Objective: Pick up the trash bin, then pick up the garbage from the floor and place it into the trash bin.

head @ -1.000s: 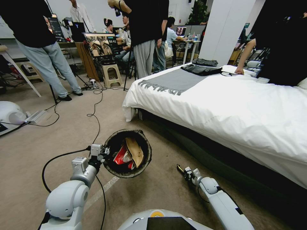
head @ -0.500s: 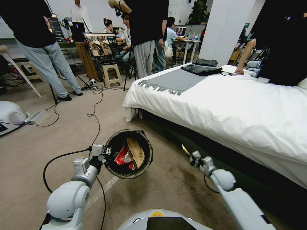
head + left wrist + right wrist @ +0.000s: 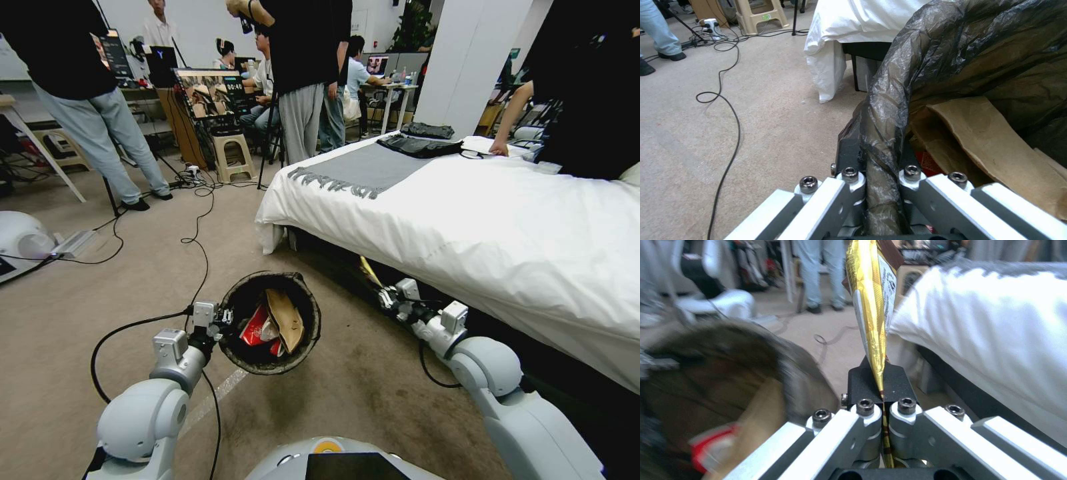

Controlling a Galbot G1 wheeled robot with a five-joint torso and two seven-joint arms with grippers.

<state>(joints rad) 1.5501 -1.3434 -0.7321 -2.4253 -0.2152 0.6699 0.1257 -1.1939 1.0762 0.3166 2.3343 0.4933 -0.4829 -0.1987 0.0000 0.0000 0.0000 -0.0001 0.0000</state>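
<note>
The trash bin [image 3: 270,322] hangs above the carpet floor [image 3: 133,280] with its dark liner folded over the rim [image 3: 887,110]. My left gripper [image 3: 220,319] is shut on that rim [image 3: 880,186]. Inside lie brown paper [image 3: 285,317] and a red-and-white wrapper [image 3: 253,330]. To the bin's right, beside the bed, my right gripper [image 3: 385,295] is shut on a piece of garbage, a golden-yellow wrapper [image 3: 873,306], thin edge-on [image 3: 368,270]. The right wrist view has the bin [image 3: 729,373] close beside that gripper [image 3: 882,390].
A bed with white bedding [image 3: 500,227] and a dark base fills the right side. Black cables [image 3: 193,240] trail over the carpet on the left. A white device [image 3: 20,240] sits at far left. People, stools and tripods stand behind. A pale tape line [image 3: 213,393] crosses the floor.
My right arm has lifted up and away from me with the yellow wrapper, from low on the carpet to beside the bed's edge. The bin and left gripper have barely moved.
</note>
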